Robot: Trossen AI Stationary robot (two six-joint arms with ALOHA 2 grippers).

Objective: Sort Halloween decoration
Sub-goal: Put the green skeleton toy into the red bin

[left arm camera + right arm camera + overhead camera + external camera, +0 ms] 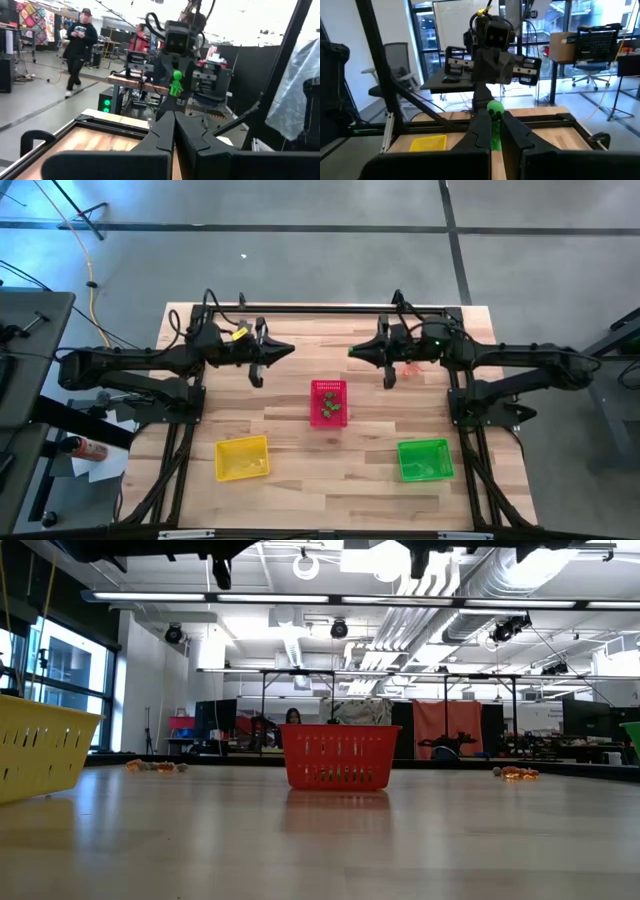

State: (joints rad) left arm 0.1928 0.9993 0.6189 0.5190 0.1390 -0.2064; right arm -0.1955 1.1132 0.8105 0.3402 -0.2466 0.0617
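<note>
1. The job is only partly done. The red basket sits in the middle of the table, and a few little green things lie inside it.
2. The yellow basket and the green basket stand near the front edge, well apart from each other. I cannot tell if anything is in them.
3. Some toys are not sorted yet. A small bunch of orange toys lies on the table just beside my right arm. From the low view I see it far back on one side, and another small bunch far back on the other side.
4. My right gripper is pinching one green toy. Its round head pokes up between my two fingers. I hold it up in the air, above the far part of the table, not over any basket.
5. My left gripper is squeezed closed with nothing in it. It is up in the air too, at the far side of the table.
6. My two arms reach in from the sides and my grippers point at each other with a gap between them. The red basket is a little nearer the front than that gap.
7. I think the green toy has to go into a basket next, and then the orange ones need picking up.
</note>
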